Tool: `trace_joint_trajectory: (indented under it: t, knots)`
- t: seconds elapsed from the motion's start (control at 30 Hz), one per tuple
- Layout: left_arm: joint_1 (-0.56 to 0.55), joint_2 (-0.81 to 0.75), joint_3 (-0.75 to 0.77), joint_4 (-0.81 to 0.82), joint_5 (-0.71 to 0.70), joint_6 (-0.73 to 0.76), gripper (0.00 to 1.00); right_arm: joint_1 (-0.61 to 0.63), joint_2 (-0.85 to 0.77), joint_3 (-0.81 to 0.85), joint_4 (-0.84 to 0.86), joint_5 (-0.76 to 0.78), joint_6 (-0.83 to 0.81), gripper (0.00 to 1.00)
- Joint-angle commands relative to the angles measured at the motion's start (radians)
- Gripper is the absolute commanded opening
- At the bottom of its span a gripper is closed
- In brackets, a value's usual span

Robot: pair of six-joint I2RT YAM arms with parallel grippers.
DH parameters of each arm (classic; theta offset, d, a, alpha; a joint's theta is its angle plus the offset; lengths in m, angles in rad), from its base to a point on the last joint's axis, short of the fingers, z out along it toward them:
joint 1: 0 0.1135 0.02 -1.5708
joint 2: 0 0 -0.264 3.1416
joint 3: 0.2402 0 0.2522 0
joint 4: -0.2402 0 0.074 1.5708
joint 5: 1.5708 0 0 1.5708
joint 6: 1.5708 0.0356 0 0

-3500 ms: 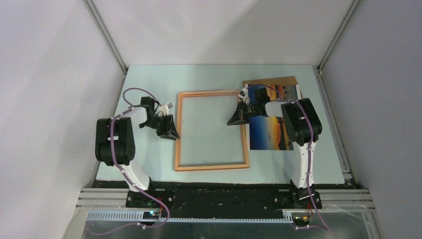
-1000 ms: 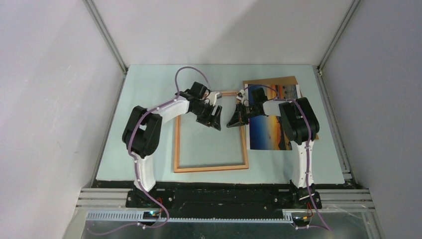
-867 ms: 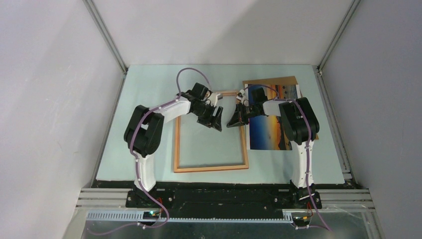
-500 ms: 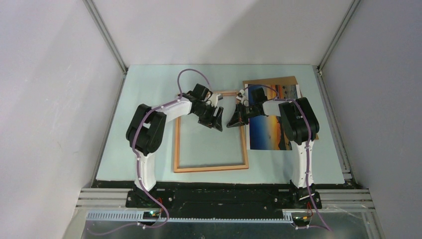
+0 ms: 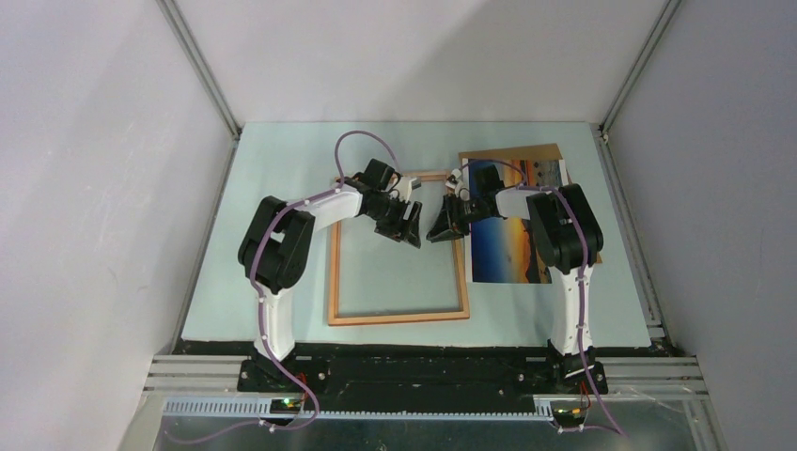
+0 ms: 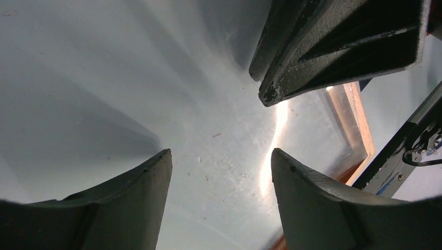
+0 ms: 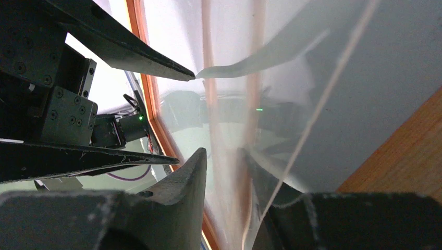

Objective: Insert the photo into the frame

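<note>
The orange-brown wooden frame [image 5: 399,318] lies flat mid-table with its clear pane. The sunset photo [image 5: 507,240] lies face up just right of it, touched by neither gripper. My left gripper [image 5: 411,230] hovers open over the upper part of the pane; in the left wrist view its fingers [image 6: 151,182] have only bare pane between them. My right gripper [image 5: 437,230] faces it at the frame's right rail. In the right wrist view its jaws [image 7: 224,153] stand a little apart around a blurred thin clear edge with an orange streak, and one finger shows through it.
A plain brown backing board [image 5: 512,153] lies at the back right, partly under the photo's far end. The two grippers' tips are close together over the frame's upper right. Grey walls enclose the table on three sides.
The right jaws have gone from shut to slightly apart. The left arm swung earlier from outside the frame's left rail to over the pane and has since edged slightly towards the right gripper.
</note>
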Motion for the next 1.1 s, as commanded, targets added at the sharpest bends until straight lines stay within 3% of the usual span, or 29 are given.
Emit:
trace_joint_trajectory:
  t: [0.0,0.47,1.07]
  knots:
    - [-0.006,0.008,-0.021,0.024,0.002,-0.002,0.75,0.008,-0.041,0.021,-0.039,0.038,-0.047,0.36]
    - [0.0,0.009,-0.033,0.035,-0.004,-0.004,0.74,-0.032,-0.11,0.021,-0.125,0.088,-0.114,0.5]
    - [0.017,-0.01,-0.021,0.037,-0.008,-0.008,0.74,-0.118,-0.241,0.02,-0.24,0.181,-0.256,0.52]
